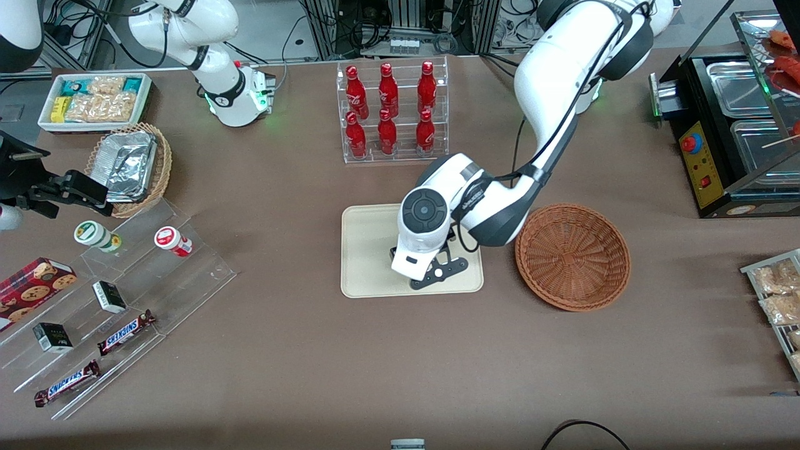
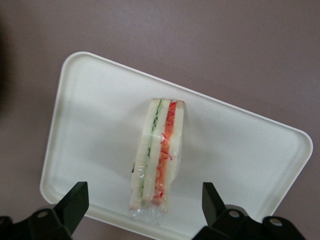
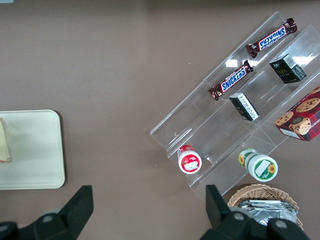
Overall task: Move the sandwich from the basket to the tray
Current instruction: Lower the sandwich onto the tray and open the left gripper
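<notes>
The sandwich (image 2: 159,155), a clear-wrapped wedge with green and red filling layers, lies on the cream tray (image 2: 100,125). My left gripper (image 2: 144,189) hangs well above it, open, with one black finger to each side and not touching it. In the front view the gripper (image 1: 427,265) is over the tray (image 1: 369,250) and the arm hides the sandwich. The reddish-brown basket (image 1: 572,256) stands beside the tray toward the working arm's end and holds nothing. The right wrist view shows the tray (image 3: 35,150) with a corner of the sandwich (image 3: 4,142).
A clear rack of red bottles (image 1: 392,112) stands farther from the front camera than the tray. A tan wicker basket with foil containers (image 1: 131,165), a white snack bin (image 1: 94,100) and an acrylic stand (image 1: 112,300) lie toward the parked arm's end. A black food warmer (image 1: 731,125) is toward the working arm's end.
</notes>
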{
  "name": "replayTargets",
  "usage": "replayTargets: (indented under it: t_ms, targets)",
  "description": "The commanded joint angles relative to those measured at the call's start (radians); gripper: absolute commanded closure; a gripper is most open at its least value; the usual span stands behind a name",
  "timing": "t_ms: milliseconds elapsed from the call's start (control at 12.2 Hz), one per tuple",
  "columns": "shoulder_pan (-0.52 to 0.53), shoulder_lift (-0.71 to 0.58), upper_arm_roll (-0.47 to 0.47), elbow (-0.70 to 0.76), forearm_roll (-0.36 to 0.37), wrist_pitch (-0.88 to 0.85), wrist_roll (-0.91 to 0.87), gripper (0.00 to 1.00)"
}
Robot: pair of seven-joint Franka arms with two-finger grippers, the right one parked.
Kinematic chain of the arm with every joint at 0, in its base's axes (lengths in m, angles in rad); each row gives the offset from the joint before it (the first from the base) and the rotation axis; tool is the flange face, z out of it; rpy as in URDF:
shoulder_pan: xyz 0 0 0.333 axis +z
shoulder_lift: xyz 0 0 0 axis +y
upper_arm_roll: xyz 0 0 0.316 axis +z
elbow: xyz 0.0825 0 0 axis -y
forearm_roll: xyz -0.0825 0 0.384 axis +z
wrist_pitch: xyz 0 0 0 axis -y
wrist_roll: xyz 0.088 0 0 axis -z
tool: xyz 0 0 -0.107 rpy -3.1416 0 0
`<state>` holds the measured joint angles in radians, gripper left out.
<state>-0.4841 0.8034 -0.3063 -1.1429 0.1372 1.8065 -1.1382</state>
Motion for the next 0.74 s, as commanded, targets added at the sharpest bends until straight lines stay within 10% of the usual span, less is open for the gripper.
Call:
replayTargets:
  t_ms: [0,655]
  targets:
    - [0.01,-0.056,0.004,-0.023,0.01,-0.073,0.001,0.0]
    - [0.238,-0.309,0.001,-0.276,-0.005,-0.217,0.259,0.0]
